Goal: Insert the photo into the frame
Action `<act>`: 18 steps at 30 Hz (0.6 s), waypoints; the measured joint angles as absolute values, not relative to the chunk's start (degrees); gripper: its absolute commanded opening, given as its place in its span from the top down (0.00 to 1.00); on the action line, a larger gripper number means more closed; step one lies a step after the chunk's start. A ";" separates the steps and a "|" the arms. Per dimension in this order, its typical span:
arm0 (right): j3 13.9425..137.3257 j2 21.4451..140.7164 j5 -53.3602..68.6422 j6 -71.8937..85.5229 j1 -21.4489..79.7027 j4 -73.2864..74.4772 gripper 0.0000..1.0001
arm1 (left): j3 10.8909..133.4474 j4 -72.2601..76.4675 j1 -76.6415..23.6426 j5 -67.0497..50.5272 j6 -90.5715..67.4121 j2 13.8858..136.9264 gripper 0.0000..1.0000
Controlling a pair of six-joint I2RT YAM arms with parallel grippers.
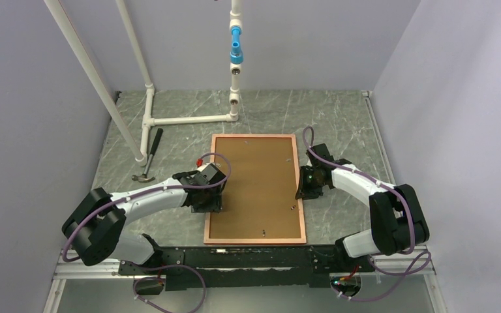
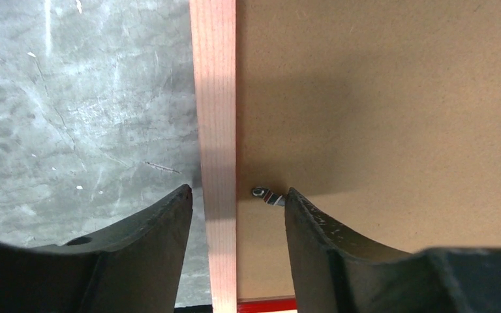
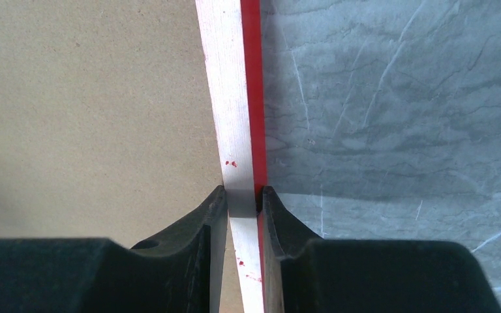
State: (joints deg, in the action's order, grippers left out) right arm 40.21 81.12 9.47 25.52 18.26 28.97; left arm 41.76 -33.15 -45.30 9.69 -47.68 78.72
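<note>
Right pincer (image 3: pixel 243 193) tight around frame (image 3: pixel 230 98) edge

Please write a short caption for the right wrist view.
Right gripper pinching the frame, brown backing board inside it.

Pale grained wood frame (image 2: pixel 214 98); matt brown fibreboard backing board (image 1: pixel 254 182); smooth grey marbled table (image 1: pixel 339 117)
</note>
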 measured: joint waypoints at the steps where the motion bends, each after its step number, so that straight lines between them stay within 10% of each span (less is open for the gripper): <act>1: 40.23 81.17 9.47 25.52 18.26 29.02 0.85 | 41.43 -33.01 -45.30 9.61 -47.68 78.67 0.47; 14: 40.82 81.80 9.54 25.52 18.37 29.41 0.85 | 40.60 -32.42 -45.30 9.26 -47.53 77.84 0.53; 18: 40.99 82.02 9.54 25.50 18.37 29.54 0.85 | 40.60 -32.45 -45.30 9.30 -47.33 77.82 0.36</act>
State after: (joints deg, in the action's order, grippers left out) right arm 40.99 82.02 9.54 25.50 18.37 29.54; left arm 40.60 -32.45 -45.30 9.30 -47.33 77.82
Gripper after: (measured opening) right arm 0.247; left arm 0.515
